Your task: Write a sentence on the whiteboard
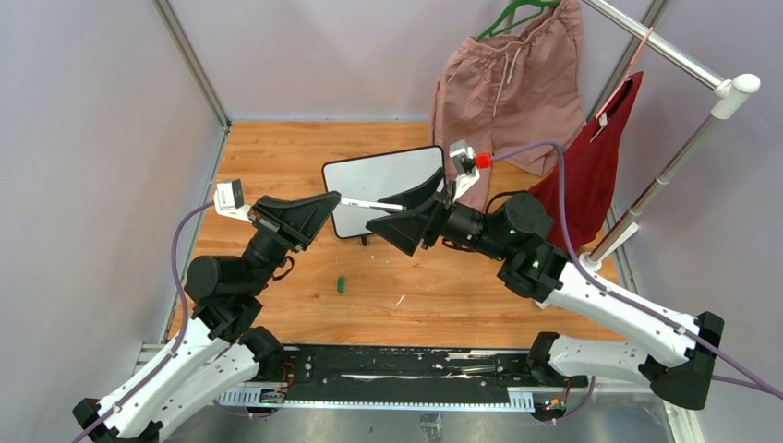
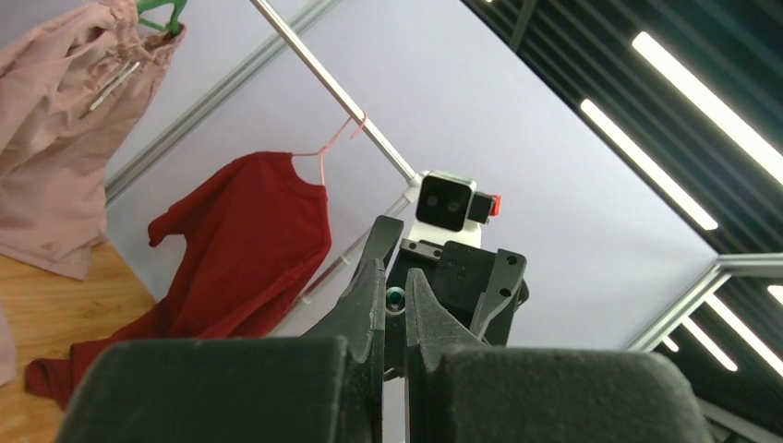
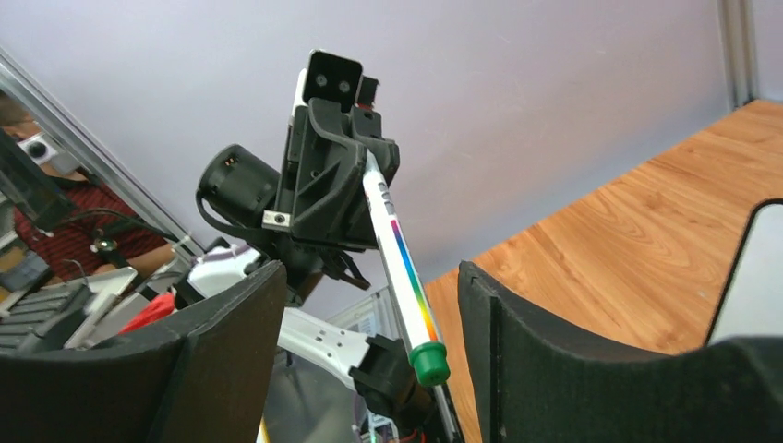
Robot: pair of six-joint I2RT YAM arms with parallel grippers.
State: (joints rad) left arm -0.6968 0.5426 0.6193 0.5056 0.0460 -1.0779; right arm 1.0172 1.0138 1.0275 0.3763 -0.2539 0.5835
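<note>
Starting at the bottom of the overhead view, you have both arm bases on the near edge, and a little above them a small green cap (image 1: 342, 284) lies alone on the wooden table (image 1: 277, 157), below and left of centre.

Above that, at mid-frame, your left gripper (image 1: 334, 201) is clamped tight on a white marker (image 1: 374, 203), which sticks out to the right toward the other arm. In the left wrist view the two fingers (image 2: 369, 305) press together with only the marker's round end (image 2: 395, 297) showing between them.

Your right gripper (image 1: 388, 210) faces it with its jaws spread wide. From the right wrist camera the marker (image 3: 402, 249), with its rainbow stripe and green end, stands in the gap between the two pads (image 3: 517, 341) and touches neither. So the right claw holds nothing.

Just beyond both grippers, at the centre of the overhead frame, the whiteboard (image 1: 383, 175) sits on the table, its visible face white. The marker crosses in front of its lower part, and you cannot tell whether they touch. Its black-framed corner (image 3: 752, 277) also shows at the right edge of the right wrist view.

Farthest back, at upper right, pink shorts (image 1: 508, 83) and a red shirt (image 1: 591, 175) hang from a metal rail (image 1: 656, 41).
</note>
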